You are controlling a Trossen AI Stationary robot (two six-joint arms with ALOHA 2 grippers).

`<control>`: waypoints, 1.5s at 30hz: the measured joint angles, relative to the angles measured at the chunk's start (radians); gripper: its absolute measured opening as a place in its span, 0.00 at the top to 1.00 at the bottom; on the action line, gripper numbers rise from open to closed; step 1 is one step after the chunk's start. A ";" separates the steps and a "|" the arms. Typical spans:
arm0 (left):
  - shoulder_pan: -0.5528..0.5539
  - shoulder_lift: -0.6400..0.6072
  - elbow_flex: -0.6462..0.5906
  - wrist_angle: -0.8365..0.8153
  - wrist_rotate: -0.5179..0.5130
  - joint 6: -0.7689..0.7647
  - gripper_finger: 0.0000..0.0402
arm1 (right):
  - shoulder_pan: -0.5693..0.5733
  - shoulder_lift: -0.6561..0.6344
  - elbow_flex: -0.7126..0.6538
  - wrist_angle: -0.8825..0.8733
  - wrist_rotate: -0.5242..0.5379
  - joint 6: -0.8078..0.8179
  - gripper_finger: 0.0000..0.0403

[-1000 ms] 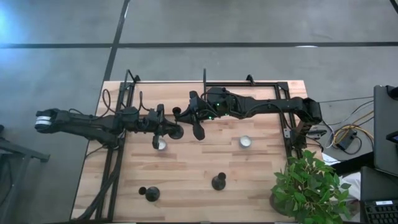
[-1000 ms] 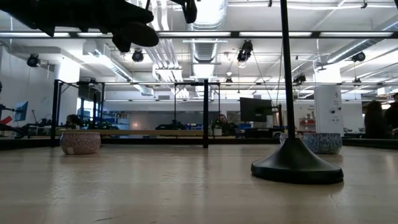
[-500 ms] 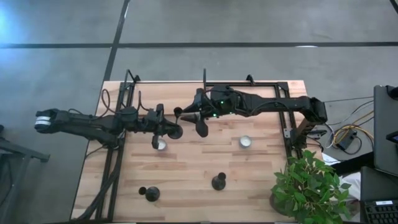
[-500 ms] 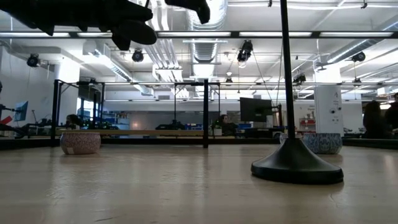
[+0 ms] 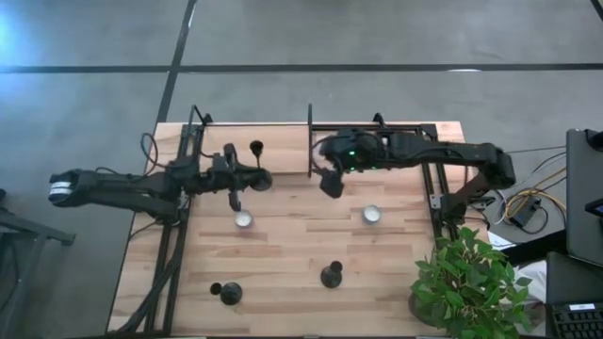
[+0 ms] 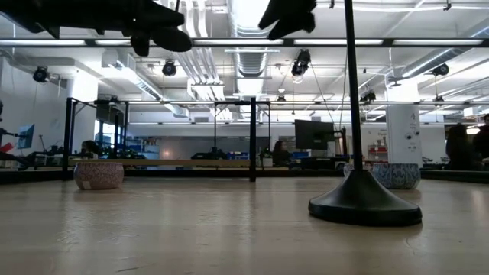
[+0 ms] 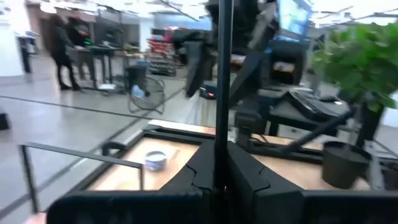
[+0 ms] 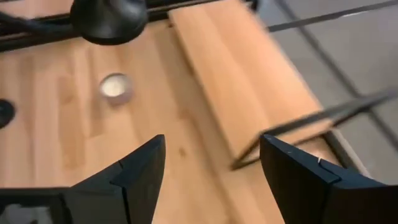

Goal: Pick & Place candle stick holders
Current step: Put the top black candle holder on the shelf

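The wooden table (image 5: 283, 245) fills the middle of the high view, and a green plant (image 5: 468, 273) covers its near right corner, so that corner is hidden. The left arm reaches in from the left edge; its left hand (image 5: 237, 179) is clenched on a black candle holder (image 5: 256, 149), which is upright in the grip, with its round base below the fingers and its small cup above them. In the left wrist view the thin stem (image 7: 222, 93) of this holder rises between the closed fingers. The right hand (image 5: 330, 181) hangs over the far middle of the table, released and holding nothing. In the low view both hands are cut off at the top.

A second candle holder (image 5: 331, 274) stands upright near the near edge, in the middle; a third one (image 5: 227, 293) stands upright too, toward the near left corner. Two small round bowls sit on the table: one (image 5: 244, 219) just below the left hand, the other (image 5: 372, 215) toward the right edge.
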 joint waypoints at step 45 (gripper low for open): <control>0.507 0.573 0.126 0.339 0.121 -0.093 0.95 | 0.000 -0.544 -0.869 0.562 0.176 0.267 0.50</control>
